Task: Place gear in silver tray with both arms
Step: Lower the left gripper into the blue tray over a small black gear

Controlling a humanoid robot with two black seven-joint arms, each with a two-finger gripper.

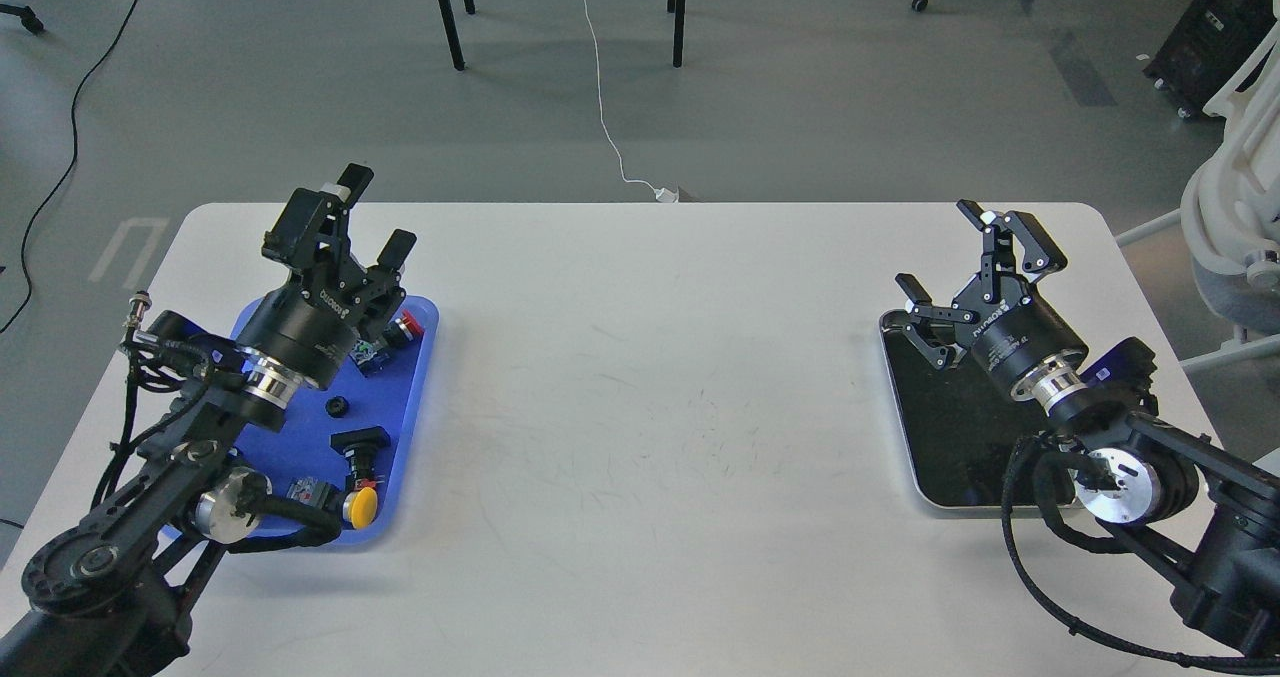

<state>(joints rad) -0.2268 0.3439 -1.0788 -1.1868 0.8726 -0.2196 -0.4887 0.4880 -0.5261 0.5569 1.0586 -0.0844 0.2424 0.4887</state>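
The white worktop [640, 387] carries a blue plastic tray [415, 397] at its left side and the silver tray [905, 457] at its right side, the two well apart with bare surface between them; the left arm comes in from the lower left and its left claw [372, 212] hangs above the far end of the blue tray, fingers spread and nothing between them; the right arm comes in from the lower right and its right claw [950, 257] hangs over the far end of the silver tray, fingers likewise parted and holding nothing.

On the blue tray lie several small parts; a small black ring-shaped piece, seemingly the gear [338, 406], sits on the blue surface near the tray's middle, just below and nearer the robot than the left claw, partly beside the arm's wrist and untouched by the fingers; it is too small to make out any teeth; a red button part [403, 329] lies near the tray's far right corner, close under the left claw; a yellow button part [360, 506] lies at the near end, and a black boxy part [362, 441] sits between the yellow one and the gear.

The silver tray shows a shiny rim and a black inner surface; the gear is well apart from it, across the worktop.
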